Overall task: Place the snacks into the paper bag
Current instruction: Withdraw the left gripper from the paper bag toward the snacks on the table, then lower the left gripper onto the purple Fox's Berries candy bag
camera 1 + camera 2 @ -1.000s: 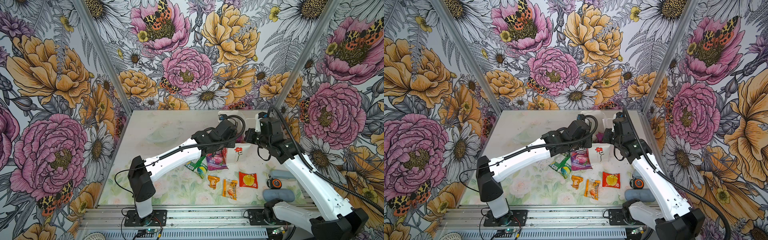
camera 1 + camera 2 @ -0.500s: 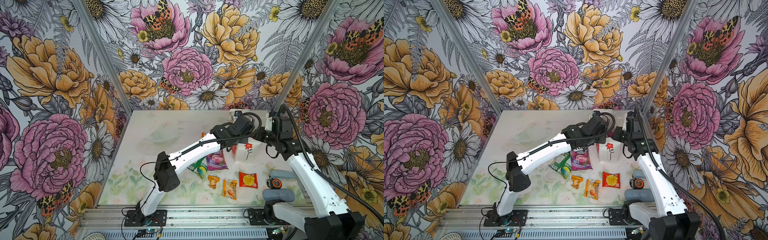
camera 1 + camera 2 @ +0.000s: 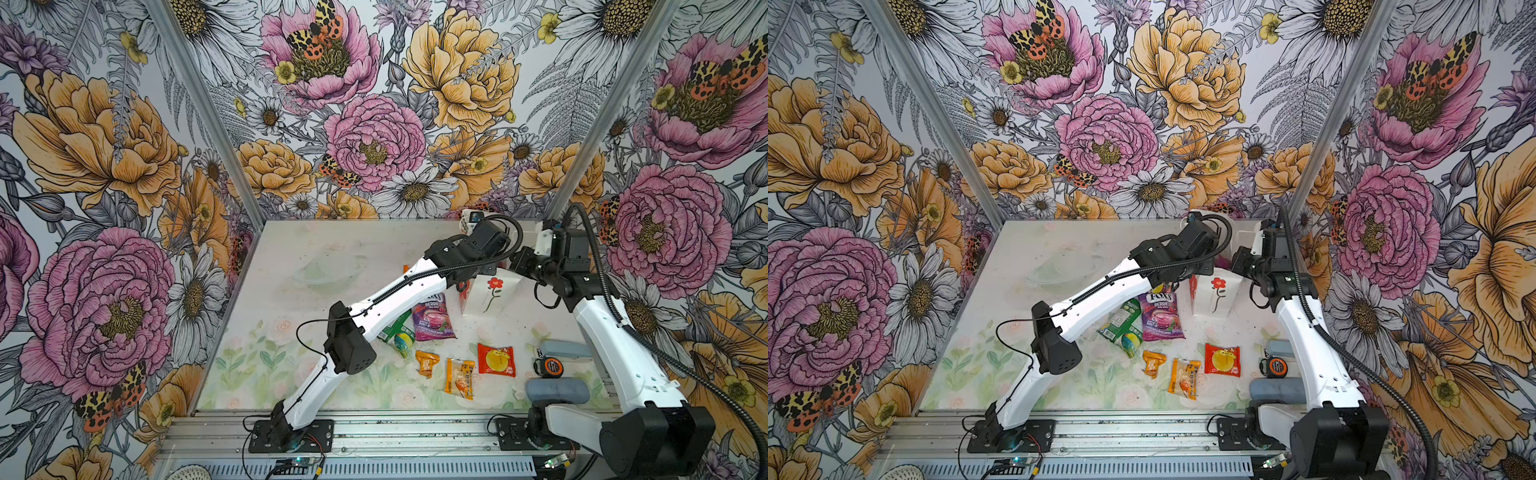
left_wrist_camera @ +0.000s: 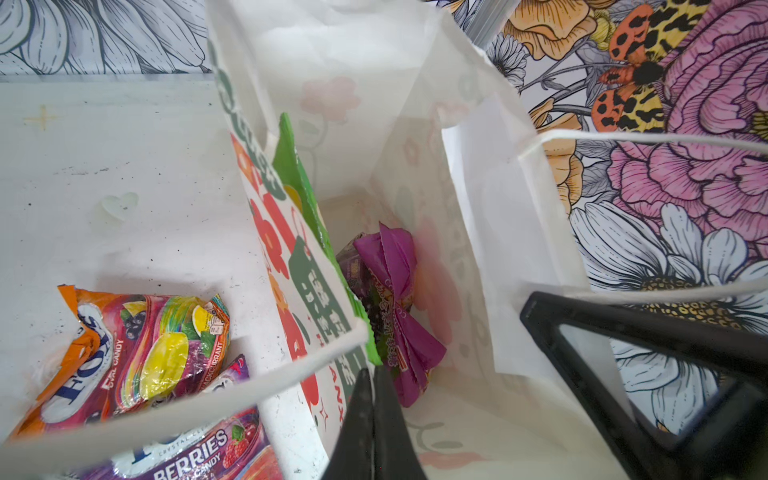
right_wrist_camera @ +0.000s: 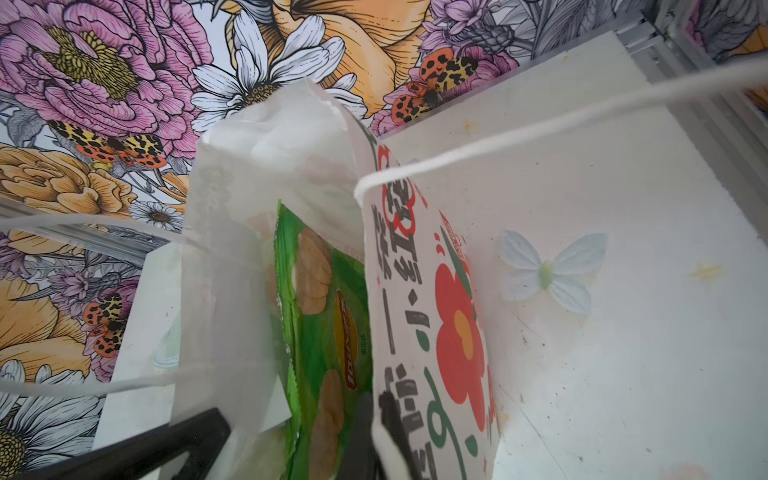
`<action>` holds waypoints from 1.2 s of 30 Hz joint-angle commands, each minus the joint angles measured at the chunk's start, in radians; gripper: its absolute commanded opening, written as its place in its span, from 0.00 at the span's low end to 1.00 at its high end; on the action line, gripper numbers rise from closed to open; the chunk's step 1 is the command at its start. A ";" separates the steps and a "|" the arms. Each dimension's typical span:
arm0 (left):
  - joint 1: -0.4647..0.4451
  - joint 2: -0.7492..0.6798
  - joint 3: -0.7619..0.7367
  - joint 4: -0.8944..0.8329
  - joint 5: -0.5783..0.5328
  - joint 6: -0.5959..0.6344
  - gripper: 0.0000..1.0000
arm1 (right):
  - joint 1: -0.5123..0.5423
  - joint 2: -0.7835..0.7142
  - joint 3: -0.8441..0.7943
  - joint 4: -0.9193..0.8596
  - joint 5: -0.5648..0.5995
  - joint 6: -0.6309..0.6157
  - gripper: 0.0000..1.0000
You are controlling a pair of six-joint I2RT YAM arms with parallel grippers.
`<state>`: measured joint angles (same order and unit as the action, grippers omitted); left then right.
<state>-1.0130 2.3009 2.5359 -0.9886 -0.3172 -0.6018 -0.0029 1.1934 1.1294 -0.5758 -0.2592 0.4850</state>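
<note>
The left arm (image 3: 399,291) and right arm (image 3: 615,345) are crowding over the bag (image 3: 492,295), right of centre in both top views, hiding its mouth. Below it, sachets (image 3: 459,376) are lying loose. Only the wrist views are showing inside: a green packet (image 4: 297,183) leaning on a printed wall, a purple packet (image 4: 395,291) deeper down. The left gripper (image 4: 371,380) and right gripper (image 5: 376,405), jaws together, are each pinching a bag wall.

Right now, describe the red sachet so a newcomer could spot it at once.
Find the white bag with the red flower, back right on the table. In front of it lies a row of three small packets. The red sachet ends that row on the right, beside the tape measure: square, with a yellow fruit, unlike the two orange sachets.
</note>
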 commanded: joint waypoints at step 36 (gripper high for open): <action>0.044 -0.818 -0.968 0.402 -0.071 0.113 0.85 | -0.130 0.109 0.136 -0.056 -0.136 0.015 0.00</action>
<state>-1.0267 1.5707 1.6764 -0.6815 -0.3191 -0.4591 -0.1261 1.2999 1.2011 -0.5858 -0.4263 0.5316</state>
